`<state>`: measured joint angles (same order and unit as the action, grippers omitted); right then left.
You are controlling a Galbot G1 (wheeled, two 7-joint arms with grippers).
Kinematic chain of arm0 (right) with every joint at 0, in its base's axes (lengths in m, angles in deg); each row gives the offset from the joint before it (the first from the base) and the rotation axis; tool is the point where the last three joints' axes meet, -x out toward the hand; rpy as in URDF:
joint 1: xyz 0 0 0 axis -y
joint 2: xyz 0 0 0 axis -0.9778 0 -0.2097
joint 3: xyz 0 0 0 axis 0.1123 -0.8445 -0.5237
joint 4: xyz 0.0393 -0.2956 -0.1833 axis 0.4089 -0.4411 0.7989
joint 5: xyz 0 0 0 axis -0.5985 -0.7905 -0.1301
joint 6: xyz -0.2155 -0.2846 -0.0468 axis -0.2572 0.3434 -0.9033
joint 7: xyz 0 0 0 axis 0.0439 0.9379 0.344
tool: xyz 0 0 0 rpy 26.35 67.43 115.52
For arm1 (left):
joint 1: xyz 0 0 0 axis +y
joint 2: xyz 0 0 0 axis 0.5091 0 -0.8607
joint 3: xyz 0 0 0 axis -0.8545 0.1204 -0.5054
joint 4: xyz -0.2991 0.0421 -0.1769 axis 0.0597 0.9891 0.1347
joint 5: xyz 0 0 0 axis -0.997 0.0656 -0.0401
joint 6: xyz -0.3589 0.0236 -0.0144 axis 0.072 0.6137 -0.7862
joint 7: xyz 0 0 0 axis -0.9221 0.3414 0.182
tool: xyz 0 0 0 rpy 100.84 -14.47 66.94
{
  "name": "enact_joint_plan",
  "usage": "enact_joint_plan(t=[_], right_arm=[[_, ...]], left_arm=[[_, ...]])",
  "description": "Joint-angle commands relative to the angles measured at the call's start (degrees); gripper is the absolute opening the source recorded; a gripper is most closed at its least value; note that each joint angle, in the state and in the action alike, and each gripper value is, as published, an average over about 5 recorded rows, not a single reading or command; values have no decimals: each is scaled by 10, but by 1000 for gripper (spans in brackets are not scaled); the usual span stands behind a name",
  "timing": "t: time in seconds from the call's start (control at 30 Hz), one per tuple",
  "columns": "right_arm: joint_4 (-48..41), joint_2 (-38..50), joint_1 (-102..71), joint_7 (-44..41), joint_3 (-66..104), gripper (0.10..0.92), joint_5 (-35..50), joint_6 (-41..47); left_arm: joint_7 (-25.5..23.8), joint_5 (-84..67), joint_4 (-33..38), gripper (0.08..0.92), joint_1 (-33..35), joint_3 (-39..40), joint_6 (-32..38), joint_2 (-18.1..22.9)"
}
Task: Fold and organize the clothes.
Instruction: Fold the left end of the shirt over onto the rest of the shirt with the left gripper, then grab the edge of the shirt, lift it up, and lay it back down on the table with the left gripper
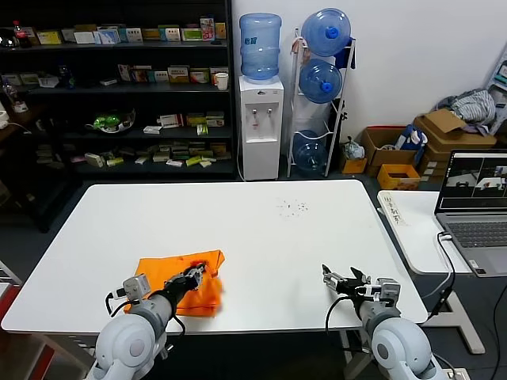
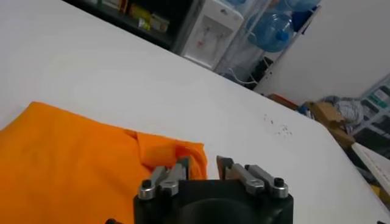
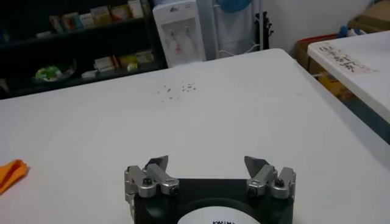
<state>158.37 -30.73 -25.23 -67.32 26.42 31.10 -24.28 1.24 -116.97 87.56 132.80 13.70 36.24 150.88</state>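
Observation:
The orange T-shirt (image 1: pixel 170 265) lies folded into a small rectangle on the white table (image 1: pixel 253 222), near its front left edge. My left gripper (image 1: pixel 204 271) is low over the shirt's right edge, with its jaws open. In the left wrist view the shirt (image 2: pixel 73 158) fills the near side, and its folded corner reaches in between the left gripper's (image 2: pixel 203 163) fingers. My right gripper (image 1: pixel 342 277) hovers open and empty over bare table at the front right. In the right wrist view the right gripper (image 3: pixel 207 163) is spread wide and a tip of the shirt (image 3: pixel 12 173) shows far off.
A side table with a laptop (image 1: pixel 479 206) stands to the right. Small dark specks (image 1: pixel 293 208) mark the table's far middle. Behind are a water dispenser (image 1: pixel 260 119), a bottle rack, dark shelves and cardboard boxes (image 1: pixel 444 134).

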Motion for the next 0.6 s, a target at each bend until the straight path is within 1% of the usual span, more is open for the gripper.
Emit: enact_joint_plan(t=[0.03,0.17,0.27,0.37,0.47,0.6], right_arm=[[0,1,1,-2,0,823,1,-1],[-1,3,0,-5,1,823,2,-3],[-2,4,1,-8,1,823,3,-4],[-5,3,3,-10,0,823,3,-5],[-7,0,6,-10,-4,823,2,-5],[-5,-2,6,-10,-5,823,1,-5]], left_arm=[[-35,17,14,470,21,-33,-3,-63],[-96,43,-5,592,57,-101,11,-132],[-149,45,-45,678,95,-163,24,-193],[-193,35,-87,760,122,-200,33,-241],[-222,13,-122,810,126,-199,35,-266],[-239,5,-158,822,99,-171,37,-265]])
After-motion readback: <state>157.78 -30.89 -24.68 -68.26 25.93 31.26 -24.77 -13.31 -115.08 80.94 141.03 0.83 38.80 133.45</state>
